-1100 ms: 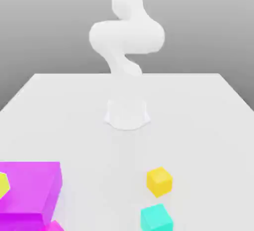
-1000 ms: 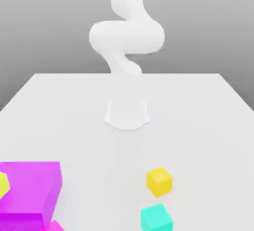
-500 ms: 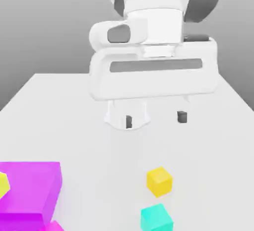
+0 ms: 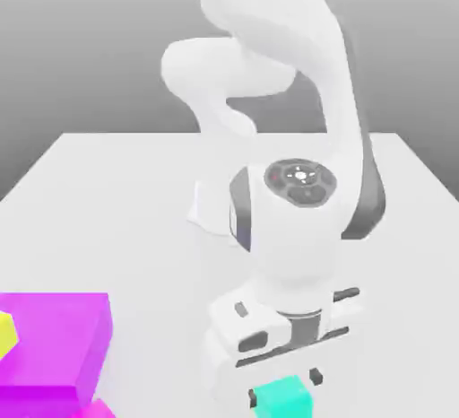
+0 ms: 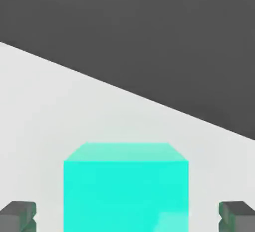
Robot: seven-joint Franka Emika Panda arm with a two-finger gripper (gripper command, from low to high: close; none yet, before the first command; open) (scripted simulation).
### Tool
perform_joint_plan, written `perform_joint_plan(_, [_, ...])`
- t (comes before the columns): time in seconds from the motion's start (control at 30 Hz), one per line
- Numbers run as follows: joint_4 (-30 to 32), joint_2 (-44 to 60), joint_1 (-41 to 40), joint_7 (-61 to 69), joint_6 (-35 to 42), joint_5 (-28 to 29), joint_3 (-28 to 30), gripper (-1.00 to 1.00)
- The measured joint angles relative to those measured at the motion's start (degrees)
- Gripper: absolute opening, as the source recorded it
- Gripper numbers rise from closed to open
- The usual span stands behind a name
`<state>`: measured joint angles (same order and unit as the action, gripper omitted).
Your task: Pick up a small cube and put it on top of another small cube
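Observation:
A small teal cube (image 4: 285, 400) rests on the white table (image 4: 108, 210) near its front edge, low in the exterior view. My gripper (image 4: 285, 387) has come down over it, one finger on each side. In the hand view the teal cube (image 5: 127, 188) sits between the two dark fingertips (image 5: 17, 215), with bare table showing between each tip and the cube's sides. The gripper (image 5: 127, 217) is open around the cube and is not touching it.
A large magenta block (image 4: 54, 344) stands at the exterior view's front left, with a yellow piece (image 4: 5, 334) at its left edge and a small magenta piece (image 4: 100, 409) by its lower corner. The arm's base (image 4: 208, 214) is mid-table.
The hand has dropped from mid-height to table level over the teal cube, and its fingers are still wide open. The arm now covers the small yellow cube seen earlier.

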<state>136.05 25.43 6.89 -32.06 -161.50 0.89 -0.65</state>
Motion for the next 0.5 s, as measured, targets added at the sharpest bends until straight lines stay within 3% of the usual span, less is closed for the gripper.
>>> perform_joint_plan(0.2, [0.01, -0.06, -0.05, -0.07, 0.09, 0.09, -0.05, -1.0])
perform_joint_plan(0.33, [1.34, -7.08, -0.25, 0.12, 5.79, -0.16, -0.3, -1.0])
perform_joint_plan(0.5, [9.07, -17.36, 0.27, 1.77, 8.36, -1.03, -1.76, -1.0])
